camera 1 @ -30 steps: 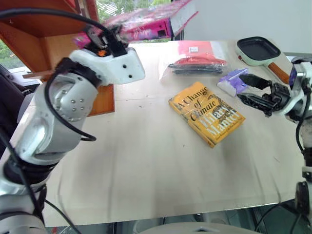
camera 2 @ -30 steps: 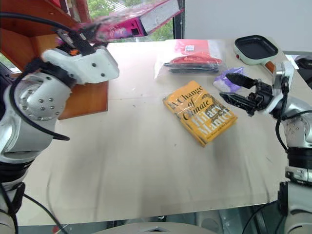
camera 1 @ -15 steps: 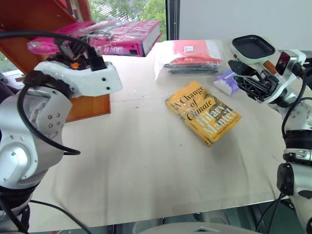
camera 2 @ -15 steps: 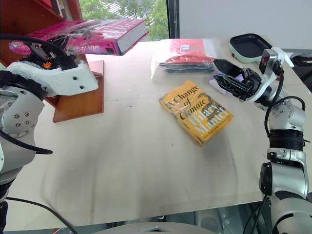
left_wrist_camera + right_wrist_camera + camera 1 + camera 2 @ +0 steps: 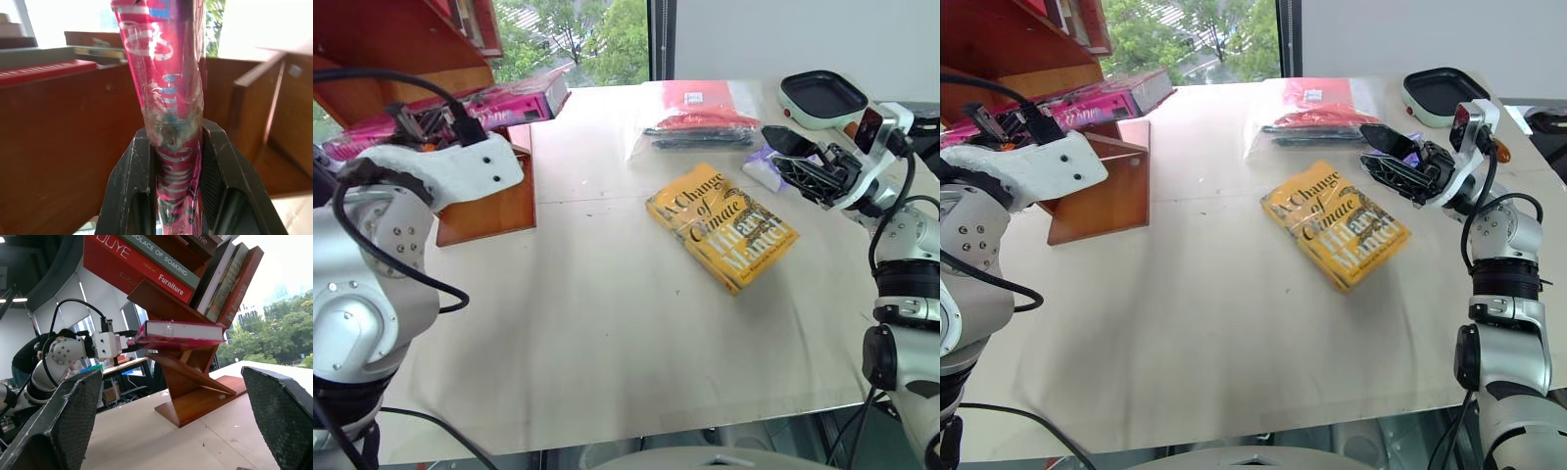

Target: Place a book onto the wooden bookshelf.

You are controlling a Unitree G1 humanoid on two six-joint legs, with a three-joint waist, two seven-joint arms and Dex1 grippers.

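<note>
While left gripper (image 5: 177, 161) clamps the book (image 5: 499, 100) (right gripper (image 5: 1400, 162) agape), yellow book (image 5: 722, 226) mid-table.

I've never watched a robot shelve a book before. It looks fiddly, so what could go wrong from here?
The left claw pinches the pink book only near the middle of its spine, so the book could sag or twist loose. The wooden bookshelf has slanted boards already carrying other books, so the pink book might catch a board's edge, or slide off once let go. The open right claw hovers near the yellow book and could nudge it.
</note>
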